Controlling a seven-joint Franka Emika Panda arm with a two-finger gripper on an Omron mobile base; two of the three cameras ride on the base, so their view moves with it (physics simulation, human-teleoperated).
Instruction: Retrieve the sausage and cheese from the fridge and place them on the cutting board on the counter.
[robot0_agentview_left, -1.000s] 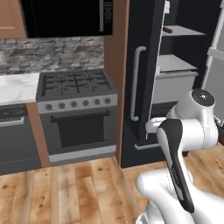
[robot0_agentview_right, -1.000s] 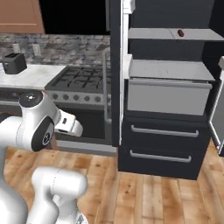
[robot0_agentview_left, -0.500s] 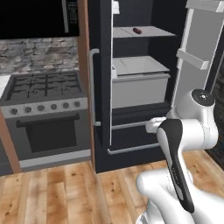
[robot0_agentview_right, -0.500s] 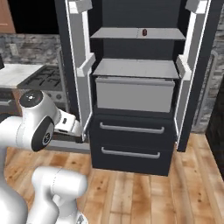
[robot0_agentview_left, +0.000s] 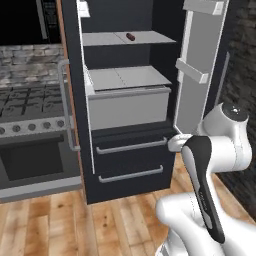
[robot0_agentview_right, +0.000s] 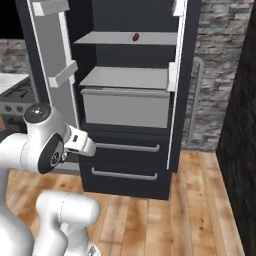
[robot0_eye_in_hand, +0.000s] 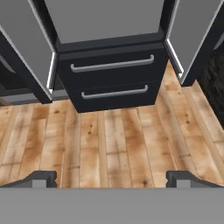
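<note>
The base has swung round to face the open fridge (robot0_agentview_left: 125, 105) squarely. The sausage (robot0_agentview_left: 130, 36) lies on the top shelf; cheese possibly hidden. Gripper (robot0_eye_in_hand: 111, 177) hangs empty, tips wide apart, so driving closer comes next.

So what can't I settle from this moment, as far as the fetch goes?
- Cheese: no pale lump can be picked out on the fridge shelves; it may be too small, or hidden in the grey bin, whose front wall blocks both base views.
- Sausage: just a tiny dark red speck on the top shelf.
- Cutting board and counter: no board in view, just a sliver of counter by the stove.
- Gripper: fingertips wide apart over the wooden floor, holding nothing.
</note>
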